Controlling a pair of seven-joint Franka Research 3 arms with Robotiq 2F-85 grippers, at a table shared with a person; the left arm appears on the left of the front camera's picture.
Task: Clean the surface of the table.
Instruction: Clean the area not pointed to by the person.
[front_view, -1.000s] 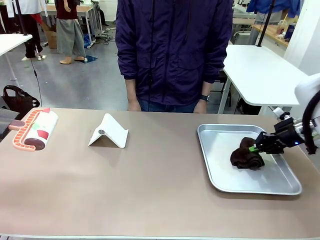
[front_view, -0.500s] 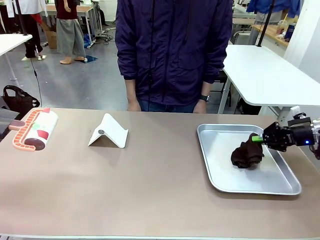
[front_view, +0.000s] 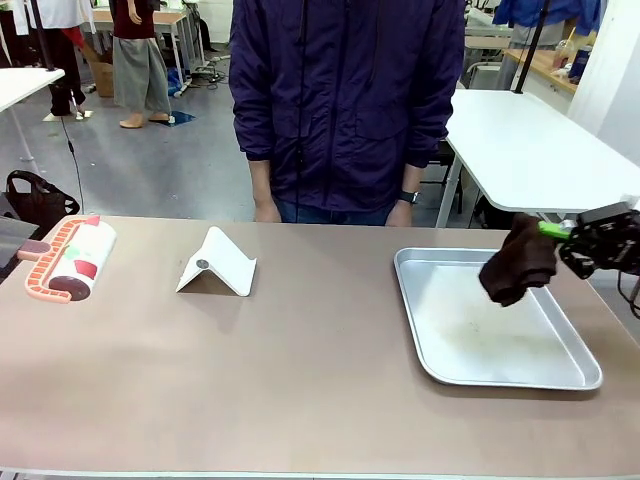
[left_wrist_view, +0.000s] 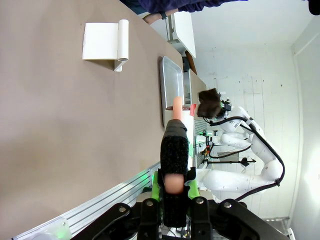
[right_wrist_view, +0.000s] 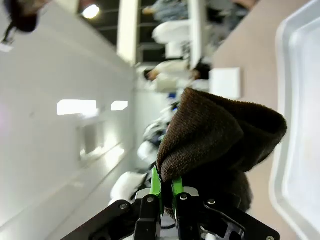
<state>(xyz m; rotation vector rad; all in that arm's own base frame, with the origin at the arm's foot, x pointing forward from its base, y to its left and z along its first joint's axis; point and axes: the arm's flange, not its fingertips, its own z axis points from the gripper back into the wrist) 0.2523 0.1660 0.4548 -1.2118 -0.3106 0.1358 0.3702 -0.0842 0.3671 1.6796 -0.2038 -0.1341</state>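
While gripped (front_view: 556, 230) — cloth (front_view: 518, 262) above tray (front_view: 560, 378).

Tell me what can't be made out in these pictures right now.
- Left wrist view: what the left end effector holds; only a dark, pink-tipped handle shows, its far end foreshortened.
- Right wrist view: the right end effector fingertips, buried in the brown cloth.
- Front view: the right arm, cut off by the picture's right edge.

The table (front_view: 300, 380) has a matte brownish top. A silver metal tray (front_view: 560, 375) lies on it, directly below the right claw (front_view: 556, 230). A white folded stand (front_view: 218, 262) rests well away from that claw, toward the left, and farthest from it, a roller-like object (front_view: 70, 258) is held up in the left claw.
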